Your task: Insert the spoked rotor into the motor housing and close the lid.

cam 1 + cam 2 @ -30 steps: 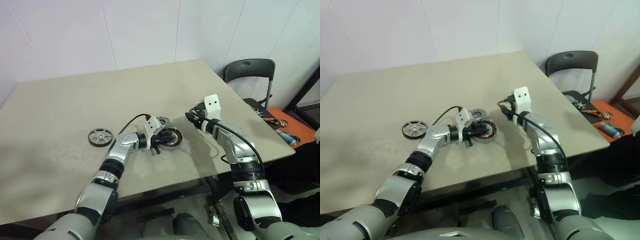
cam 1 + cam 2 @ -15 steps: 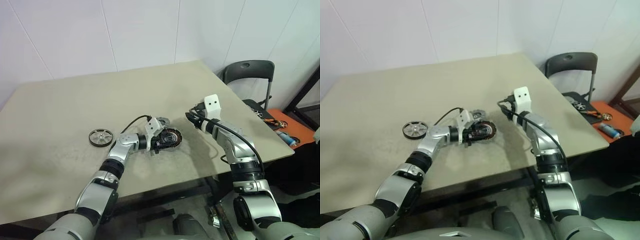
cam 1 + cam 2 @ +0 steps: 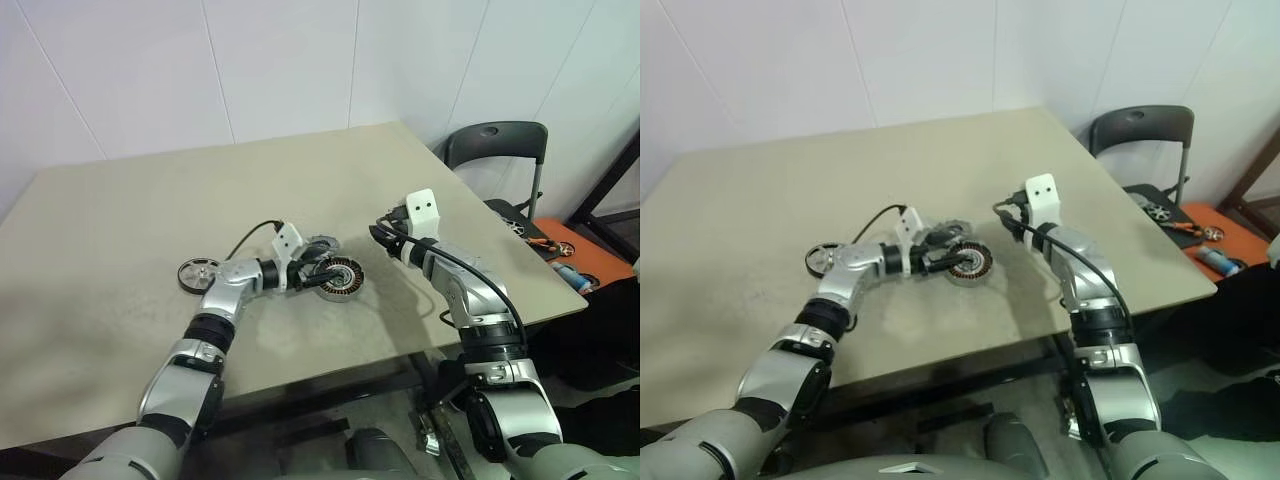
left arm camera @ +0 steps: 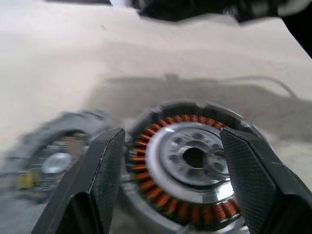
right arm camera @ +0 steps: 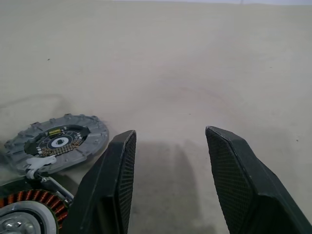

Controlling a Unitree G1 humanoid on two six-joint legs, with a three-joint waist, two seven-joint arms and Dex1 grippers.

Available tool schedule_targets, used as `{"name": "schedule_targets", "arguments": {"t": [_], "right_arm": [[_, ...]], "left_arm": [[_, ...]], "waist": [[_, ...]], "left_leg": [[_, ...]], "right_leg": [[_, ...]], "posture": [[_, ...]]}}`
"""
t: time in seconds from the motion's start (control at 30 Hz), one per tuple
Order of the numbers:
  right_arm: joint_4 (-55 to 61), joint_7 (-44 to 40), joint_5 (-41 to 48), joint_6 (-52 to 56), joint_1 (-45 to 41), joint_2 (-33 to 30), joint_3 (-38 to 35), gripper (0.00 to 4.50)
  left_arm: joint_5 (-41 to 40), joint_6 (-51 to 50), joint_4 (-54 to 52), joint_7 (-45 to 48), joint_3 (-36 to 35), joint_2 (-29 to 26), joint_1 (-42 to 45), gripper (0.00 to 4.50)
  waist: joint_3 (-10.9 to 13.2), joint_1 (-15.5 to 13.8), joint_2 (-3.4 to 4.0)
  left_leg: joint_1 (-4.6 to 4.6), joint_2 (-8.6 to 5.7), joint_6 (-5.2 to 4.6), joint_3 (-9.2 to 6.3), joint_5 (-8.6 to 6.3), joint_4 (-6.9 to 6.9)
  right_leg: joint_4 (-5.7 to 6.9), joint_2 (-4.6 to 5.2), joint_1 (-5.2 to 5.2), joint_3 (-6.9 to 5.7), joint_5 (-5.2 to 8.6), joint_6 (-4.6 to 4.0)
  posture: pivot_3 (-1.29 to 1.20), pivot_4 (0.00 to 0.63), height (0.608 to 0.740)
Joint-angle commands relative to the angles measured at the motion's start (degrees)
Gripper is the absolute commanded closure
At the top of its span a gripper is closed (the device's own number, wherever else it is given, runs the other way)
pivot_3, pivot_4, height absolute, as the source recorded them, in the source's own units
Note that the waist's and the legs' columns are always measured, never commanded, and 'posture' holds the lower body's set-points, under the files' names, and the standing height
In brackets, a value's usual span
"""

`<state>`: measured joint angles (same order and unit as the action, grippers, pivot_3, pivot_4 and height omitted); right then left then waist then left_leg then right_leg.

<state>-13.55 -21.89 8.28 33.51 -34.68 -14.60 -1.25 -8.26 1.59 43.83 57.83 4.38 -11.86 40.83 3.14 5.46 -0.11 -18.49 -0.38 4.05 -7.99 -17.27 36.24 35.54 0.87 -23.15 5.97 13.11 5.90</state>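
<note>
The motor housing [image 3: 341,277], a grey cup with copper windings and a silver centre, lies on the table [image 3: 130,210]. Just behind it is the lid [image 3: 321,245], a notched grey disc, which also shows in the right wrist view [image 5: 58,140]. My left gripper [image 3: 317,279] is open at the housing [image 4: 190,161], its fingers on either side of the silver centre, gripping nothing. The spoked rotor [image 3: 195,274] lies flat farther left, partly hidden behind my left forearm. My right gripper [image 3: 381,238] hovers open and empty to the right of the housing, its fingers [image 5: 119,180] apart over bare table.
A dark chair [image 3: 497,140] stands past the table's right corner. Beside it, an orange surface [image 3: 565,248] carries small tools. The table's front edge [image 3: 330,365] runs close under my arms. A black cable [image 3: 250,235] loops off my left wrist.
My left gripper has opened and shifted slightly to the left, still at the housing. The housing stays where it was. The right arm has not moved.
</note>
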Motion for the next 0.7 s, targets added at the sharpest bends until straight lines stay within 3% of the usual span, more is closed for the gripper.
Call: {"name": "schedule_targets", "arguments": {"t": [0.03, 0.27, 0.37, 0.5, 0.7], "right_arm": [[6.1, -5.99, 3.26, 2.15, -3.28, -0.99, 1.79, 2.13], [14.16, -20.85, 4.5, 5.92, -2.91, -9.0, 10.68, 2.13], [21.19, -30.45, 6.64, 8.18, -0.82, -15.75, 14.91, 3.06], [23.96, -35.19, 7.33, 9.29, -0.63, -20.39, 17.32, 4.46], [12.07, -30.5, 1.64, 3.89, -4.86, -15.12, 19.7, 4.46]], "left_arm": [[-6.22, -6.35, -6.82, 1.92, -5.02, -2.86, 2.3, 1.18], [-7.0, -9.34, -7.41, -1.07, -8.12, -7.83, 2.72, 1.18], [-7.81, -10.98, -9.58, -2.02, -9.01, -8.82, 1.33, 1.15], [-8.57, -12.47, -12.2, -2.63, -9.47, -9.79, -0.96, 1.15], [-8.54, -13.22, -14.29, -3.87, -9.04, -9.57, -3.13, 1.15]], "waist": [[0.0, 0.14, 0.0], [0.0, -0.14, -0.01], [0.01, -0.61, -0.01], [0.03, -1.15, -0.04], [0.03, -1.52, -0.04]], "left_leg": [[-0.01, 0.0, 0.0, 0.0, 0.0, 0.0], [0.0, 0.01, 0.0, -0.01, 0.0, 0.01], [-0.06, 0.01, 0.01, -0.01, 0.0, 0.02], [-0.09, 0.02, -0.01, 0.0, -0.02, -0.01], [-0.06, 0.03, 0.0, 0.03, -0.01, 0.09]], "right_leg": [[0.0, 0.0, -0.01, 0.0, 0.0, 0.0], [-0.03, 0.0, -0.01, -0.01, 0.04, 0.07], [-0.09, 0.01, -0.02, -0.02, 0.04, 0.07], [-0.18, 0.01, -0.06, -0.02, 0.05, 0.07], [-0.05, -0.01, -0.04, -0.02, 0.12, 0.2]], "posture": [[0.0, 0.0, 0.74], [0.0, 0.0, 0.74], [0.0, 0.0, 0.74], [0.0, 0.0, 0.74], [0.0, 0.0, 0.74]]}}
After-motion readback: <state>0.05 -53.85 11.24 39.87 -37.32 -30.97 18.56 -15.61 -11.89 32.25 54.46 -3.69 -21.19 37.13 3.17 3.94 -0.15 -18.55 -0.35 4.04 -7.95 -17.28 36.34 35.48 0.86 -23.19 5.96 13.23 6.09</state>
